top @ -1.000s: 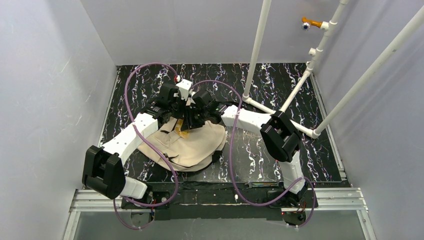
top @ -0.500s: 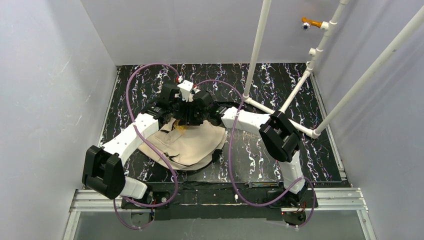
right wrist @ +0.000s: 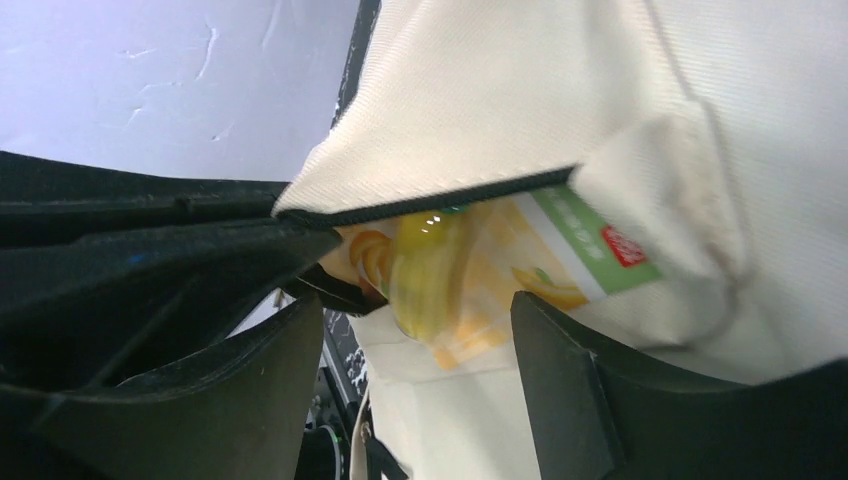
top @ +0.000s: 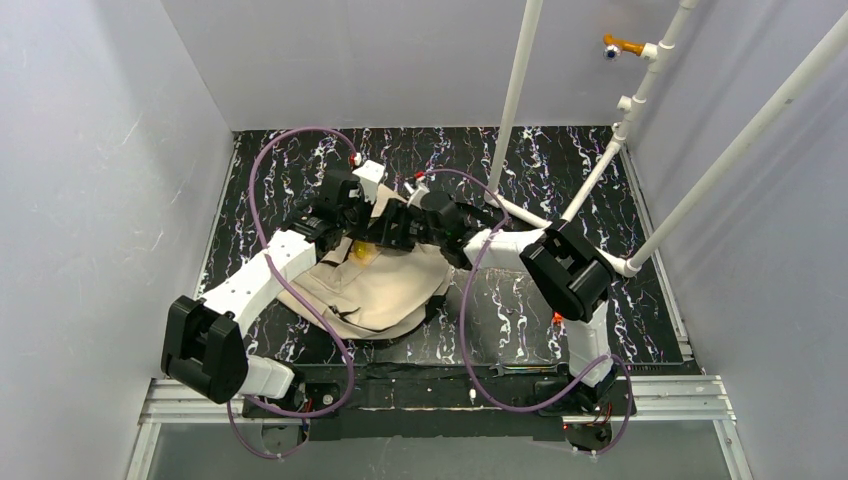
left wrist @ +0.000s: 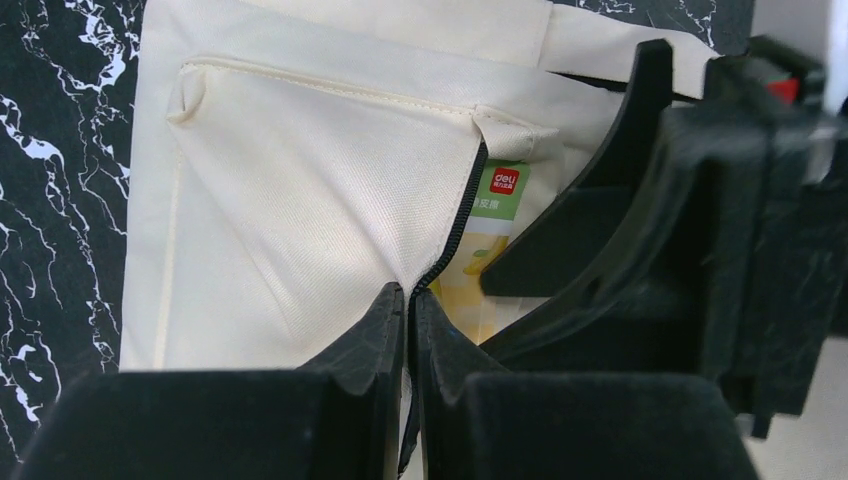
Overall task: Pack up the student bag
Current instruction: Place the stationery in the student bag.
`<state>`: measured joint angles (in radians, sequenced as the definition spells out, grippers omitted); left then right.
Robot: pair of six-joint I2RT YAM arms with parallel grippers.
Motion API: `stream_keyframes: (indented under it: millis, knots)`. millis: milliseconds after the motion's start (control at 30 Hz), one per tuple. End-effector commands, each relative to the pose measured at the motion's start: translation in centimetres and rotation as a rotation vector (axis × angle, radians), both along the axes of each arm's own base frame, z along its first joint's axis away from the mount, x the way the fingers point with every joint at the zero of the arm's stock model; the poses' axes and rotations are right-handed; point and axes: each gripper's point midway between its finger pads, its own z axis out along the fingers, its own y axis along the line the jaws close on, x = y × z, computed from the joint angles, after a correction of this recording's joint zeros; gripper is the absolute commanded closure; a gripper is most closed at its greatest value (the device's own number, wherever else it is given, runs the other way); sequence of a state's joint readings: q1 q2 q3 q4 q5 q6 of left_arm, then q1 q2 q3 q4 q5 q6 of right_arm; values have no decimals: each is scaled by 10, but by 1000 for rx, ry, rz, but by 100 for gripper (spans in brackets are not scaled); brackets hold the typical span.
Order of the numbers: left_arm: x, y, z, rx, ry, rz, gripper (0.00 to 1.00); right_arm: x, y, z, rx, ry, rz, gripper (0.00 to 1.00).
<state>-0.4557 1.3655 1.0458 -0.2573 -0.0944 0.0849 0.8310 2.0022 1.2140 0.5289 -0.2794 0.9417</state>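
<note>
Each arm is made of long white tubes joined by fat black blocks. The left arm (top: 262, 272) and the right arm (top: 497, 240) look just the same. A thin purple cable (top: 262, 165) curls along the left arm, and a second purple cable (top: 464, 320) curls along the right one. A small white box (top: 368, 172) with a red dot sits near the left wrist. A tiny red cable fitting sits on the right arm. The left gripper (left wrist: 410, 300) has two black plastic fingers with pointy tips. The right gripper (right wrist: 418, 300) has thick, smooth black fingers too.

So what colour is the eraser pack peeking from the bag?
The eraser pack is yellow with a green band and red logo; clearest from the right wrist.
</note>
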Motion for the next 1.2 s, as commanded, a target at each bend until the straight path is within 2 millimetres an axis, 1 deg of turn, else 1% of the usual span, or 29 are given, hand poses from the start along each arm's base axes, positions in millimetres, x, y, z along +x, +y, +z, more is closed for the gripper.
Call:
stream_keyframes:
  millis: [0, 67, 133, 167, 200, 267, 400, 500, 800, 900, 967, 1000, 1033, 1100, 1133, 1167]
  knots:
    - [0, -18, 17, -67, -26, -27, 100, 5, -12, 45, 206, -33, 9, 23]
    - [-1, -17, 17, -68, -24, -27, 100, 2, -20, 39, 153, -6, 3, 25]
    - [-1, -17, 16, -67, -24, -28, 100, 1, -31, 26, 50, 18, -20, 33]
    - [-1, -17, 17, -67, -24, -29, 100, 1, -36, 20, 5, 26, -29, 34]
    - [-1, -18, 17, -67, -22, -31, 100, 1, -40, 18, -19, 24, -29, 35]
    - [-1, -19, 17, -69, -19, -35, 100, 3, -44, 10, -48, 29, -43, 41]
    - [-2, -20, 16, -73, -16, -40, 100, 7, -31, 2, -13, 64, -19, 47]
    - [-2, -19, 15, -65, -13, -42, 100, 6, -20, 4, 45, 102, 5, 54]
    - [-2, -23, 16, -81, -6, -54, 100, -5, -27, 3, 58, 126, -9, 52]
    - [-2, -24, 16, -83, -4, -55, 100, -2, -23, 3, 73, 113, -3, 55]
    - [-3, -24, 16, -84, -3, -57, 100, 3, -15, 8, 110, 105, 6, 66]
    - [-3, -24, 16, -84, -5, -57, 100, 4, -9, 13, 145, 99, 12, 73]
    - [-3, -23, 16, -83, -6, -57, 100, 6, -3, 21, 191, 90, 21, 78]
    - [-3, -23, 17, -81, -14, -59, 100, 8, 11, 41, 295, 75, 45, 84]
    - [-3, -23, 17, -80, -21, -63, 100, 9, 18, 58, 359, 48, 62, 87]
    - [-3, -22, 18, -79, -29, -63, 100, 9, 23, 65, 396, 45, 70, 88]
